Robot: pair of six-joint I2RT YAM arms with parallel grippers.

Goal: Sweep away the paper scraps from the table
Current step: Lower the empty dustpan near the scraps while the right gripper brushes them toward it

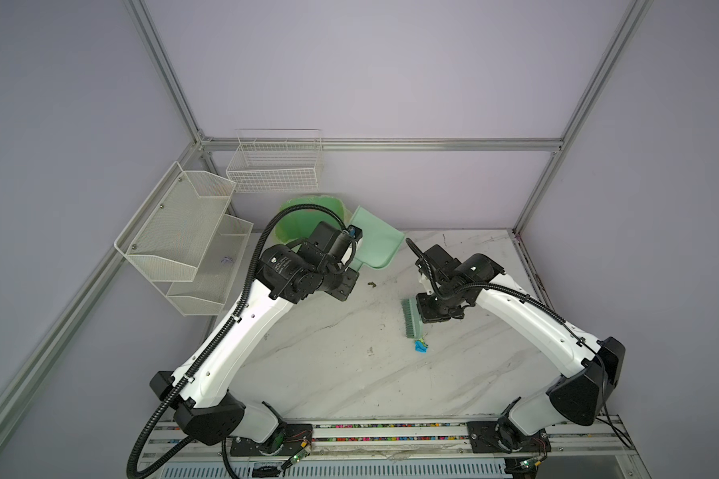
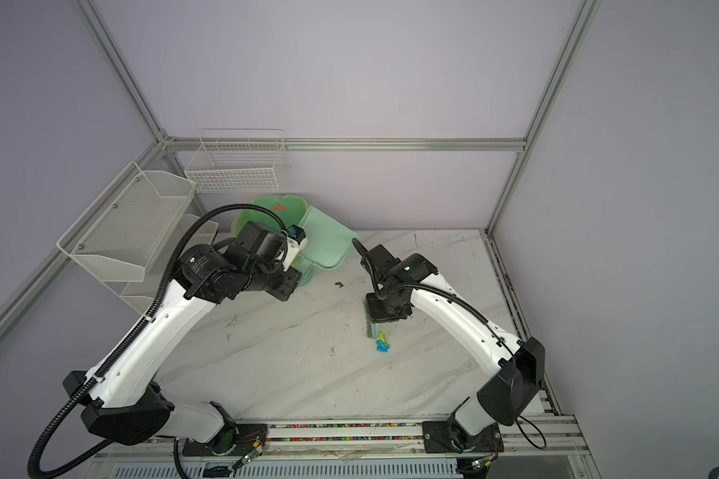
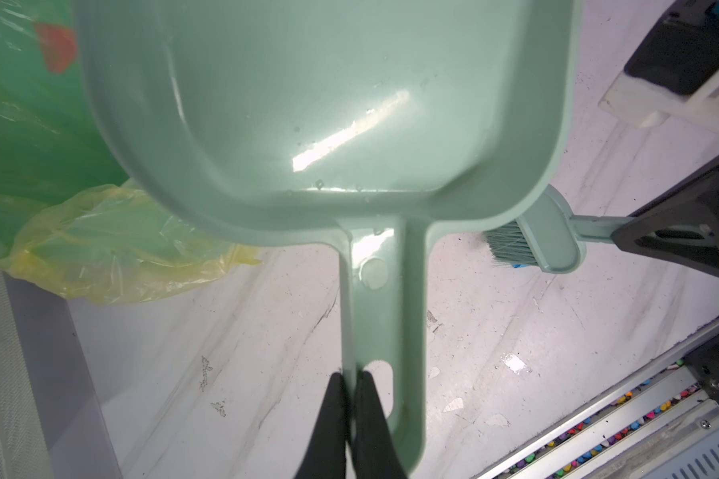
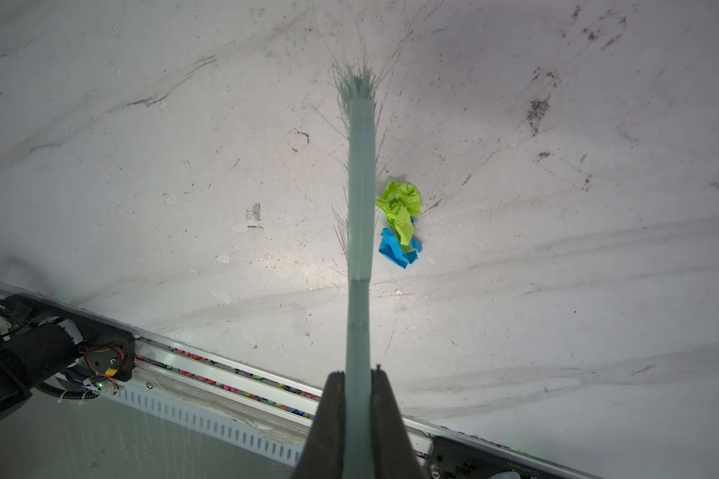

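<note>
Left gripper (image 3: 351,375) clamping on dustpan (image 3: 328,103) handle rim, holding pan next to green-lined bin (image 1: 304,215). Right gripper (image 4: 357,373) clamping on brush (image 4: 360,186) handle, jaws pressing both sides. Paper scraps (image 4: 401,226), blue and yellow-green wads touching each other, lying on table (image 1: 349,373) just beside brush bristles, near table middle.

left arm (image 1: 241,331) extends forward toward the back, elbow bent. left gripper (image 3: 351,379) pinched tight on dustpan handle (image 3: 385,315). right arm (image 1: 524,315) folds inward, wrist angled down. right gripper (image 4: 360,373) clamped on brush handle (image 4: 358,323).
</note>
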